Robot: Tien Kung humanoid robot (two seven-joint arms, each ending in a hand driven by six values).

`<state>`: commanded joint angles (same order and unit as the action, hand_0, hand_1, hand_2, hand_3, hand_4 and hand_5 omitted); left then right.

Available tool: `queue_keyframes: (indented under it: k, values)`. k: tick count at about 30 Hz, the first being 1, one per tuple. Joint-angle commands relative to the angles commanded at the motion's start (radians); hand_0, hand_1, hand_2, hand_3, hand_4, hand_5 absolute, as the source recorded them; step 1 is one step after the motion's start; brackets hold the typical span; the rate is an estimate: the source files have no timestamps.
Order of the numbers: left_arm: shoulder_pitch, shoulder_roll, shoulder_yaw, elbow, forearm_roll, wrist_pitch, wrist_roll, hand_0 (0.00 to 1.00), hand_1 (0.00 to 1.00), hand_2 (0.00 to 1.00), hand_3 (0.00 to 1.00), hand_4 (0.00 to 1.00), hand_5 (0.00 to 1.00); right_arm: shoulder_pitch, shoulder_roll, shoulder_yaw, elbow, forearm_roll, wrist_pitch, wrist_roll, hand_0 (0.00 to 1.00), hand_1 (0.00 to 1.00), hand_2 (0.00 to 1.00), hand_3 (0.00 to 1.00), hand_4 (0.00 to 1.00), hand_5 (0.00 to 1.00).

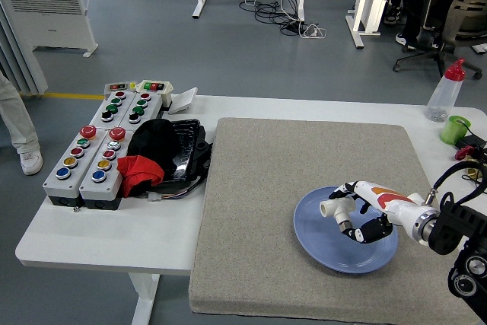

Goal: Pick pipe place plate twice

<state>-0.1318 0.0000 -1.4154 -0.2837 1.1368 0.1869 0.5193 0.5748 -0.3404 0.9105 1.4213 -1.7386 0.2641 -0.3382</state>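
**Pipe fitting held over the blue plate**

Across the white tabletop (114,241) lay a grey mat (304,188), and on its right part sat the blue plate (319,245). To the left of the mat stood grey button boxes (84,165), with black and red cloth (148,154) beside them. Over the plate reached the right robot hand (364,215), its fingers (358,232) clenched around a white pipe fitting (332,207), which was above the plate's middle. Whether the fitting touched the plate could not be told.

White table (114,241) carries grey mat (274,188) under right hand (364,215); button boxes (95,154), black-red cloth bundle (156,154) far left of hand.
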Motion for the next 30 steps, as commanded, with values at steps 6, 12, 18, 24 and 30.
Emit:
queue_keyframes:
  k: [6,12,18,24,30]
  values:
    - [0.002,0.000,0.000,-0.001,-0.001,0.001,0.001,0.608,0.575,0.593,0.630,0.598,0.998,0.028,0.032,-0.034,-0.043,-0.010,0.005,0.003,0.659,0.682,0.690,0.703,0.615,0.104]
    - [0.005,0.000,-0.003,-0.002,0.005,0.002,0.005,0.608,0.575,0.592,0.628,0.598,0.998,0.038,0.057,-0.063,-0.077,-0.025,0.000,0.015,0.732,0.714,0.729,0.724,0.628,0.114]
    - [0.007,0.000,-0.010,-0.003,0.018,0.001,0.010,0.608,0.574,0.592,0.628,0.599,0.998,0.043,0.067,-0.078,-0.106,-0.050,0.011,0.018,0.833,0.788,0.858,0.806,0.679,0.135]
    - [0.009,0.000,-0.014,-0.005,0.026,0.001,0.013,0.608,0.574,0.593,0.628,0.599,0.998,0.037,0.064,-0.082,-0.117,-0.077,0.020,0.045,0.919,0.861,0.951,0.899,0.801,0.205]
    - [0.012,0.000,-0.015,-0.005,0.029,0.001,0.015,0.608,0.574,0.592,0.627,0.598,0.998,0.030,0.062,-0.077,-0.118,-0.089,0.014,0.056,0.970,0.895,0.998,0.998,0.818,0.185]
